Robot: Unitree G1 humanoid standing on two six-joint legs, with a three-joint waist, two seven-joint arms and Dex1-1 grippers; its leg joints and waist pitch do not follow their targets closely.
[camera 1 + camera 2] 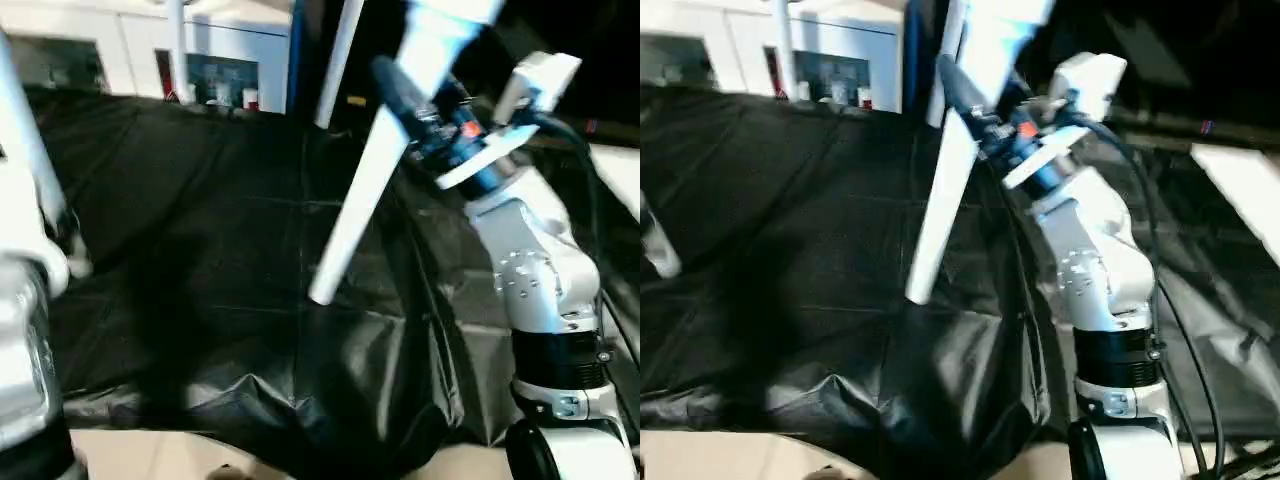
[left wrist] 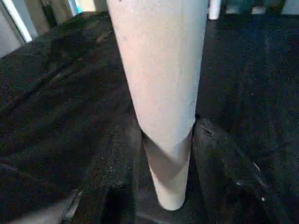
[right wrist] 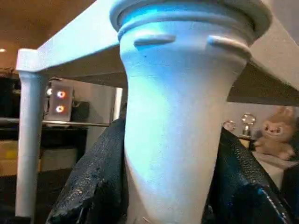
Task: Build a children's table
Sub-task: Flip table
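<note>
Above the black cloth (image 1: 200, 260), the right gripper (image 3: 168, 186) clamps one stiff, smooth table leg (image 1: 370, 190) just below the tabletop (image 3: 70, 42) socket, and the left gripper (image 2: 163, 154) clasps another leg (image 2: 161, 70); both probably light, slippery.

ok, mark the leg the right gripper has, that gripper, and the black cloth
leg (image 1: 352, 225), left eye view, mid shaft below the grip
right gripper (image 1: 425, 100), left eye view, between its fingers at the leg
black cloth (image 1: 190, 250), left eye view, bare middle

Right end effector (image 1: 975, 100) clamped on white table leg (image 1: 940, 190)
Leg slants down over the black sheet (image 1: 790, 250), lower end free; silver right arm (image 1: 1095, 270) rises behind; white cabinet (image 1: 820, 60) far back
</note>
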